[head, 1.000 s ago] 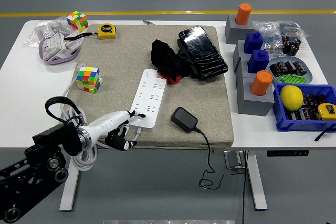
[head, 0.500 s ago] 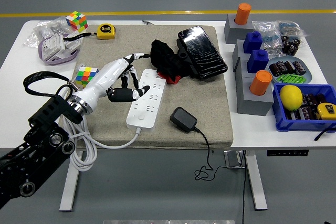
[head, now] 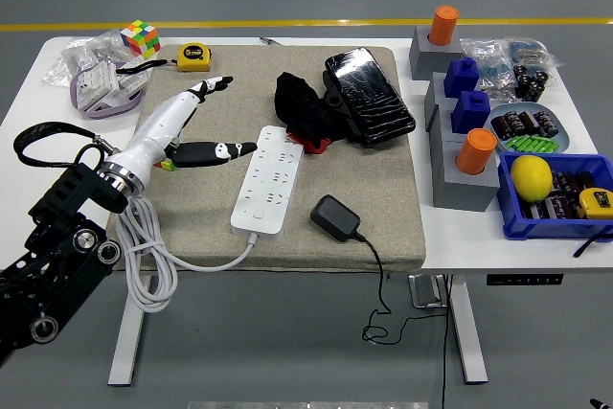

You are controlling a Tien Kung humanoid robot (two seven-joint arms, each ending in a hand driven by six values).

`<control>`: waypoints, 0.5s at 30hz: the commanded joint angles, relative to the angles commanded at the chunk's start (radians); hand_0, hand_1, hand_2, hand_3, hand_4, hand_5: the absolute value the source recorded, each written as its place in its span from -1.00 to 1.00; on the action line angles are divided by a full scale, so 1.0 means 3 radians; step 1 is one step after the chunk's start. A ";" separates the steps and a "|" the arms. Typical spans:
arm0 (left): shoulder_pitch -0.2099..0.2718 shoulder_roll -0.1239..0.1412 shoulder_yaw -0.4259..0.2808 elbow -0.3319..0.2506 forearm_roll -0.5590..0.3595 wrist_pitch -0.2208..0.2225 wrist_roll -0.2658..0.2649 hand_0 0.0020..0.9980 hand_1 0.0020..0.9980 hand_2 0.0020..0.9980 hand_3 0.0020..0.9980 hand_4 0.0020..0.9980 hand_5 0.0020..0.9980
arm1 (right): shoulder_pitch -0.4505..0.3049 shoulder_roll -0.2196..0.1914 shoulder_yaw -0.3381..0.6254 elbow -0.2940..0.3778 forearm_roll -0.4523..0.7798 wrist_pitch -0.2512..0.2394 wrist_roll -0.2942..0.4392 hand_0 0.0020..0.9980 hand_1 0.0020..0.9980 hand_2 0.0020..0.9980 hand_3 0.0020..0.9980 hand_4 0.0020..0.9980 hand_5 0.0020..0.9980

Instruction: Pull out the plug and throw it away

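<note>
The robot's white left hand (head: 182,126) hovers, fingers spread and holding nothing, over the grey mat. To its right lies the one white power strip (head: 264,179), long axis running near-to-far; right again, nearer the worktop's (head: 479,237) front edge, the one black plug adapter (head: 334,215) rests unplugged, its cord hanging over. No right hand shows.

We read this as robotics lab or test workshop. Grey concrete floor with yellow line (head: 306,23) painted across it. White height-adjustable table (head: 479,237) under grey mat (head: 383,189). Sorted parts in blue bin (head: 536,222), grey blocks holding orange and blue pegs (head: 460,155), bagged components (head: 503,50), tape measure (head: 195,56), puzzle cubes (head: 141,37).
</note>
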State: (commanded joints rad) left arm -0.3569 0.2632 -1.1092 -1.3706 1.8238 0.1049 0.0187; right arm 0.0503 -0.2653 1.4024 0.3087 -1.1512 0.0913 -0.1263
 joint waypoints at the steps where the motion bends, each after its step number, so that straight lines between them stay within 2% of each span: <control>1: -0.0016 0.0013 0.0010 0.0004 -0.0002 -0.0005 0.0004 0.74 0.82 0.82 0.93 1.00 0.10 | 0.0012 -0.0004 -0.0023 0.0005 0.0009 0.0001 0.0001 0.08 0.24 0.34 0.17 0.96 0.05; 4: -0.0022 0.0041 0.0042 0.0000 -0.0005 -0.0028 0.0020 0.74 0.82 0.82 0.93 1.00 0.10 | 0.0000 -0.0019 -0.0035 0.0008 0.0009 -0.0006 -0.0003 0.08 0.24 0.34 0.17 0.96 0.05; 10: 0.0045 0.0016 -0.0006 -0.0019 -0.0014 -0.0036 0.0027 0.72 0.80 0.81 0.93 1.00 0.08 | -0.0068 -0.0008 -0.0027 0.0010 -0.0003 -0.0005 -0.0011 0.08 0.24 0.34 0.17 0.96 0.05; 15: 0.0065 0.0030 -0.0009 -0.0035 -0.0017 -0.0054 0.0045 0.71 0.79 0.80 0.93 0.99 0.08 | -0.0068 -0.0003 -0.0018 0.0020 -0.0003 -0.0015 -0.0012 0.08 0.24 0.34 0.17 0.96 0.05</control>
State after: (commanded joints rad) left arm -0.3374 0.2722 -1.1119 -1.3810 1.8186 0.0888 0.0322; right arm 0.0300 -0.2662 1.3970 0.3147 -1.1521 0.0868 -0.1298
